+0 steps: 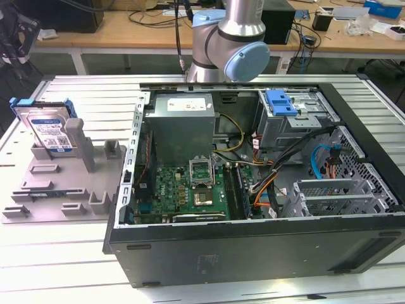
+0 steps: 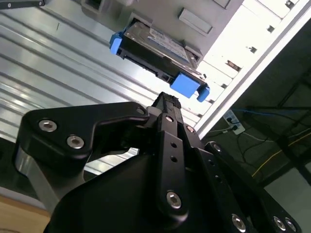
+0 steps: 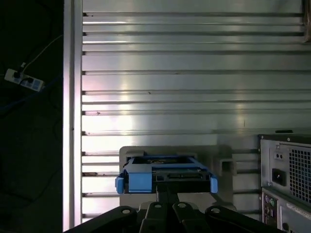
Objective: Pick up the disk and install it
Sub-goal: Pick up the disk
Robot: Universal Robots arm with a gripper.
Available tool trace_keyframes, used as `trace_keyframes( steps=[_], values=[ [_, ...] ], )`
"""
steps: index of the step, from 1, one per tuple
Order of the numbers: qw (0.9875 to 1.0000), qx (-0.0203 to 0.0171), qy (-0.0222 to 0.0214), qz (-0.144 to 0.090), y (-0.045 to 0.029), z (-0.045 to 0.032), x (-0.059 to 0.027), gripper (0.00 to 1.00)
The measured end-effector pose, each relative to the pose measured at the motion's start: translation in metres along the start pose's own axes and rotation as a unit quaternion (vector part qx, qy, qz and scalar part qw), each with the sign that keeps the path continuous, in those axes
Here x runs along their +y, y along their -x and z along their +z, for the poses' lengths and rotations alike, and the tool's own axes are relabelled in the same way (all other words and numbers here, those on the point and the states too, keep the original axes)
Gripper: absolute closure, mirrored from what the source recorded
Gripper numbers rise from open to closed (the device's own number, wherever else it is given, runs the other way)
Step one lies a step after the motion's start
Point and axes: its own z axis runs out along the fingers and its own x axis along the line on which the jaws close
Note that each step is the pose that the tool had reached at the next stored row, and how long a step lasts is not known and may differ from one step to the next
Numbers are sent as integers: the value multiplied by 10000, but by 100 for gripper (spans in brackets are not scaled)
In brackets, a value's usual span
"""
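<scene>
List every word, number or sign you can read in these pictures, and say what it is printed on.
No text can be read.
White-and-blue label on the disk: too small to read.
White label on the power supply: too small to read.
</scene>
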Motion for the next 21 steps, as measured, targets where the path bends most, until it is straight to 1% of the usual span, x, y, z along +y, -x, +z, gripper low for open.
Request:
trace_keyframes(
  steps=[1, 2, 3, 5, 7, 9, 13, 16, 17, 18, 19, 20, 21],
  values=[
    [9999, 14, 1, -100, 0, 0, 0, 89],
    [9996, 43, 4, -264, 0, 0, 0, 89],
    [9991, 78, 7, -414, 0, 1, 0, 89],
    [9980, 117, 11, -627, 0, 4, 0, 89],
    [9966, 143, 14, -808, 0, 8, -1, 89],
    [9953, 159, 15, -956, 1, 11, -1, 89],
    [9928, 189, 18, -1181, 5, 14, -1, 89],
    [9910, 212, 21, -1322, 13, 16, -1, 71],
    [9903, 222, 22, -1371, 16, 17, -2, 71],
    [9895, 233, 24, -1428, 20, 18, -2, 64],
    [9888, 243, 25, -1476, 25, 19, -2, 64],
    [9878, 256, 26, -1538, 32, 20, -2, 58],
    [9870, 262, 27, -1588, 35, 20, -2, 58]
  ],
)
